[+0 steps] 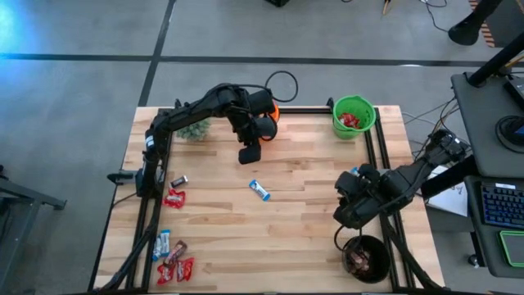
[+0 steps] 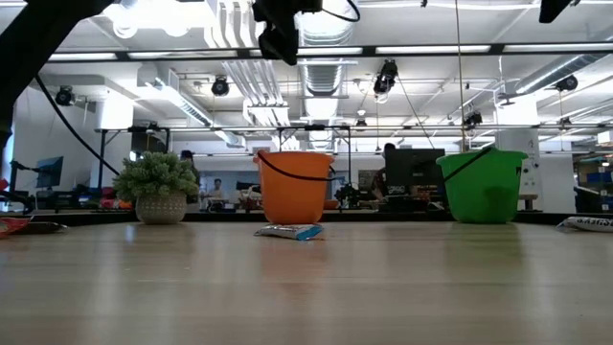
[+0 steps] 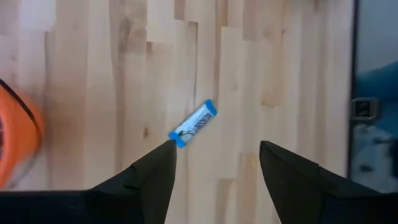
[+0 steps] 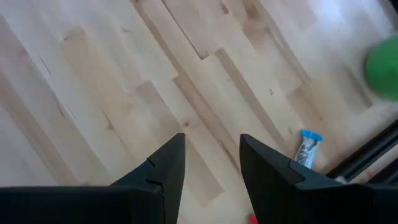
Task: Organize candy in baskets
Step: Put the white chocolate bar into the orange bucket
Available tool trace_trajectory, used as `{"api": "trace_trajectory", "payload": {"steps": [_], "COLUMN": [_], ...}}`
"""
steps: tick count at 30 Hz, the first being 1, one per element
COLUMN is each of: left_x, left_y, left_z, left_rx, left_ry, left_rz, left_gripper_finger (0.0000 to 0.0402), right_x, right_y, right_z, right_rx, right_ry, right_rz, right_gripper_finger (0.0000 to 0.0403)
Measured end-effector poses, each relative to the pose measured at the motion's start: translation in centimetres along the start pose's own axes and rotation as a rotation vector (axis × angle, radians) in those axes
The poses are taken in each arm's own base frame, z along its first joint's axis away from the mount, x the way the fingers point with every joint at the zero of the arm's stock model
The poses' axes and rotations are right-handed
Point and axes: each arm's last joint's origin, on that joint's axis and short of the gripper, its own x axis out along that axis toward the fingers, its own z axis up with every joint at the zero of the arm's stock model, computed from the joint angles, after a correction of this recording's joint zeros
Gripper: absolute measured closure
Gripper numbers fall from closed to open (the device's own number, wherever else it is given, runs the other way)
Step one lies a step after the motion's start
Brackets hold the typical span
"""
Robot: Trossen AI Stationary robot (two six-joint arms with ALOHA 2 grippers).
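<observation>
So the candy that matters right now is the blue-and-white bar [image 1: 259,190] lying flat by itself in the middle of the table [image 1: 270,238], clear of everything else. My guess is it's next to be sorted, since the left hand [image 1: 250,154] hangs above the table between that bar and the orange basket [image 1: 273,113], with its wrist camera looking straight down on the wrapper [image 3: 193,124].

That hand is half open and empty. Both fingers [image 3: 149,180] show with bare wood between them and nothing is touched.

The rest of the candy sits in two loose groups near the left edge: a dark bar and a red one [image 1: 173,197] partway along, and a mixed pile of blue, red and brown [image 1: 173,262] at the near left corner. There's also a blue bar [image 4: 306,149] right by the frame rail on the right side.

The baskets seem to be split by colour. The green basket [image 1: 354,116] at the far right has red wrappers in it, and the black basket [image 1: 366,258] at the near right holds dark ones. So orange is probably for blue, though I can't see inside it.

The right hand [image 1: 350,215] hovers just beyond the black basket, partly open and holding nothing.
</observation>
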Motion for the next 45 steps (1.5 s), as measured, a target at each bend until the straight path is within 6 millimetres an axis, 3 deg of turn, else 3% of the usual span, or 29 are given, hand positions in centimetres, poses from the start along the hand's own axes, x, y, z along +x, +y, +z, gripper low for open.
{"api": "trace_trajectory", "payload": {"steps": [6,11,24,31,39,45], "left_x": [0.9,2.8,10.7,13.1,14.4,15.4], "left_y": [-0.7,-0.7,-0.1,-0.2,-0.7,-0.3], "left_z": [0.1,0.0,-2.8,-2.6,-1.9,-2.0], "left_rx": [0.123,0.158,0.244,0.285,0.402,0.395], "left_ry": [0.048,0.105,0.377,0.31,0.217,0.231], "left_rz": [0.12,0.123,0.108,0.117,0.127,0.121], "left_gripper_finger": [0.0193,0.0194,0.0194,0.0194,0.0194,0.0194], "right_x": [-0.3,-0.4,-0.4,-0.4,-0.4,-0.4], "right_y": [-0.6,-0.7,-0.7,-0.7,-0.7,-0.7], "right_z": [0.2,0.2,0.2,0.2,0.2,0.2], "right_rx": [-0.038,-0.041,-0.082,-0.076,-0.04,-0.013], "right_ry": [-0.006,0.0,0.001,0.001,0.003,0.009], "right_rz": [0.01,0.016,0.016,0.017,0.02,0.025], "right_gripper_finger": [0.0262,0.0263,0.0262,0.0265,0.0264,0.0268]}}
